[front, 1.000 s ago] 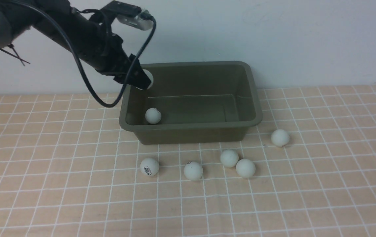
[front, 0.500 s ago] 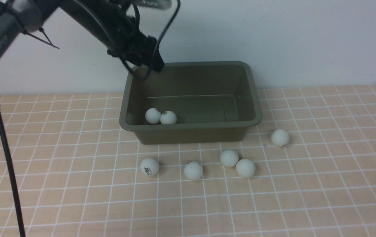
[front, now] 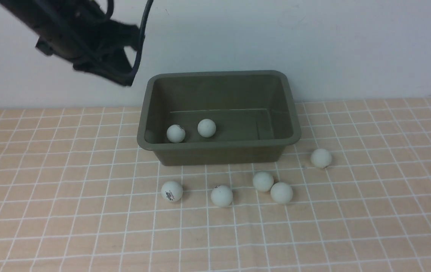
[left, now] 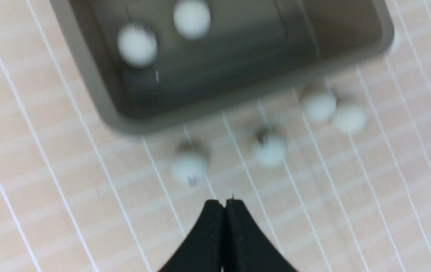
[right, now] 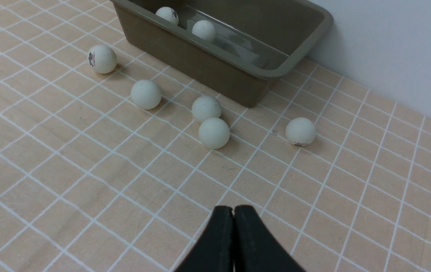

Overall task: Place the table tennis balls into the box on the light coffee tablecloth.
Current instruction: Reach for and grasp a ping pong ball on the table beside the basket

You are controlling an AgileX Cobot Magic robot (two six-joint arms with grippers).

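Observation:
The olive-green box point(front: 215, 145) stands on the light coffee tablecloth point(front: 68, 211) by the back wall. Two table tennis balls lie inside it near its left end, one at the front wall point(front: 175, 133) and one a little right point(front: 206, 128). Several more balls lie on the cloth in front: one with a logo point(front: 171, 191), one point(front: 221, 195), a touching pair point(front: 263, 181) point(front: 281, 193), and one at the right point(front: 321, 158). My left gripper point(left: 224, 202) point(front: 124, 77) is shut and empty, raised above and left of the box. My right gripper point(right: 233, 208) is shut and empty over the cloth, short of the balls.
A white wall point(front: 313, 45) runs right behind the box. The right wrist view shows the box's near corner point(right: 272, 73) and the ball at the right point(right: 300, 131) on the gridded cloth.
My left gripper let a ball go into the box, then rose and swung left, away from the box. The dropped ball rolled a little right inside. The balls on the cloth have not moved.

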